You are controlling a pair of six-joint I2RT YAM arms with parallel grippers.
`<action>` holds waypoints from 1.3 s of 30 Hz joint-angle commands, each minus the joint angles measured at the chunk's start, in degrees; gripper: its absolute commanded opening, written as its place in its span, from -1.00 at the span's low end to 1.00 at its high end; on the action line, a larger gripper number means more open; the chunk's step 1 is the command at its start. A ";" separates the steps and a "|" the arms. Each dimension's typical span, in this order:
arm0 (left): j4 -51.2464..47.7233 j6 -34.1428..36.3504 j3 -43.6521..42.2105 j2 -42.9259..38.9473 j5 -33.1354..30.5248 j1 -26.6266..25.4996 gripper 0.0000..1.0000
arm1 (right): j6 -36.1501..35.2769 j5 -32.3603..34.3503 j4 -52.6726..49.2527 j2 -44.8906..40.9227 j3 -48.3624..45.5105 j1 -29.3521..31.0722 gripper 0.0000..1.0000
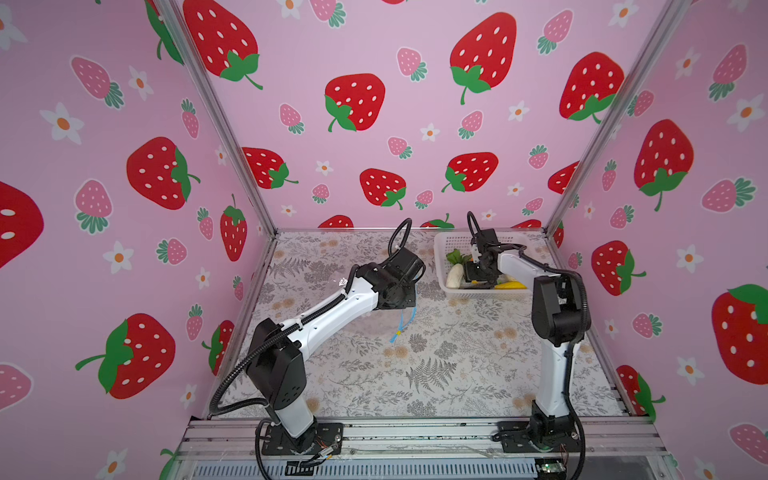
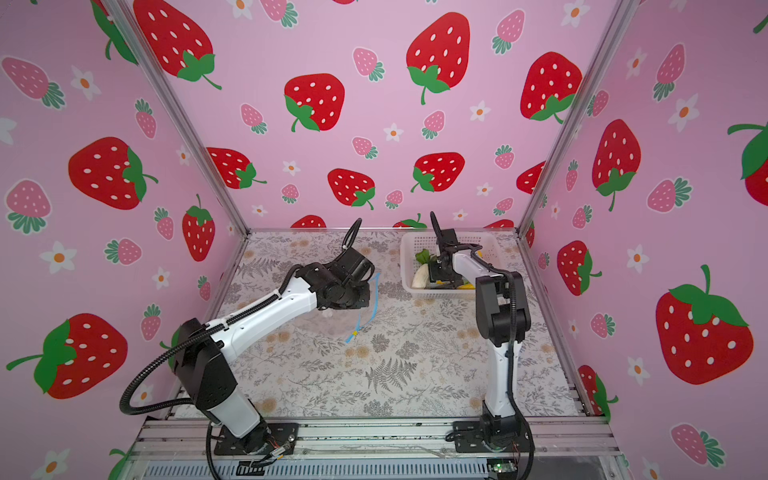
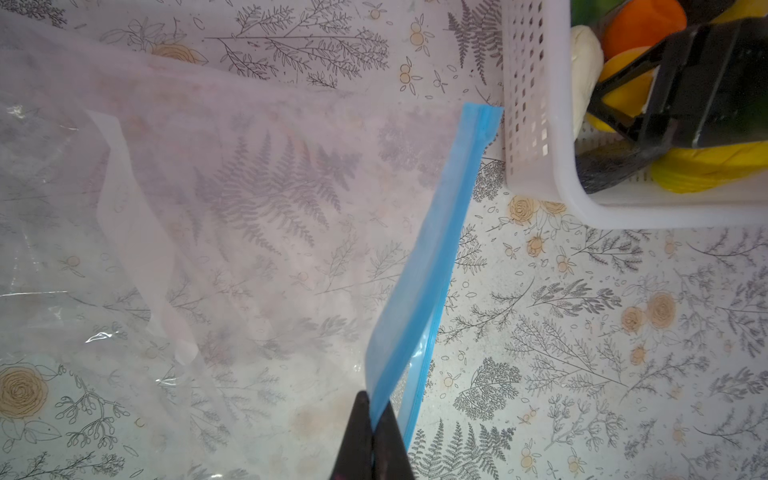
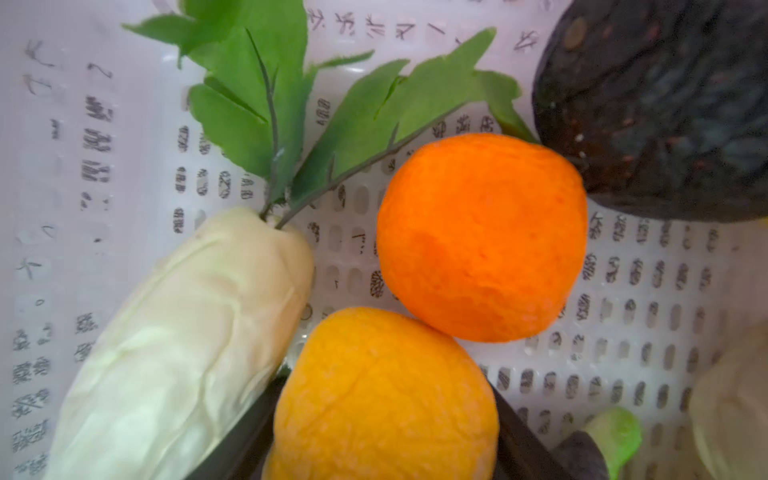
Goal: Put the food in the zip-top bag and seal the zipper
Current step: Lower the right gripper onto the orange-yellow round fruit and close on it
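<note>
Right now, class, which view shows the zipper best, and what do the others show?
Left wrist view: the zipper runs close and sharp from the left gripper. Both top views show a thin blue line; right wrist, nothing.

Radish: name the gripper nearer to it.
Right. The right gripper is in the basket beside the radish; the left gripper is outside it, shut on the zipper.

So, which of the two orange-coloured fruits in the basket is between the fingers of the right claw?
The paler, yellow-orange fruit: dark fingers flank it on both sides. The deeper orange lies free beside it.
</note>
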 commanded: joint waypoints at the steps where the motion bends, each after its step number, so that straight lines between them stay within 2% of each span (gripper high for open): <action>1: -1.63 -0.21 2.51 -0.86 0.07 0.25 -1.00 | 0.55 -2.46 -0.25 1.27 1.75 -0.67 0.22; 7: -1.38 -0.80 2.52 -0.27 2.05 0.87 -1.00 | 0.69 -3.58 0.62 -0.95 -0.05 -1.32 0.09; 15: 1.32 -2.59 0.99 1.20 5.83 1.85 -1.00 | 1.10 -5.29 4.48 -6.97 -5.11 -2.95 0.05; 18: 1.95 -3.51 1.55 3.03 8.58 2.67 -1.00 | 1.26 -4.32 5.30 -8.54 -6.59 -3.19 -0.07; 39: 4.67 -3.89 1.86 1.59 15.32 5.72 -1.00 | 2.34 -4.11 5.64 -10.42 -7.71 -3.19 -0.15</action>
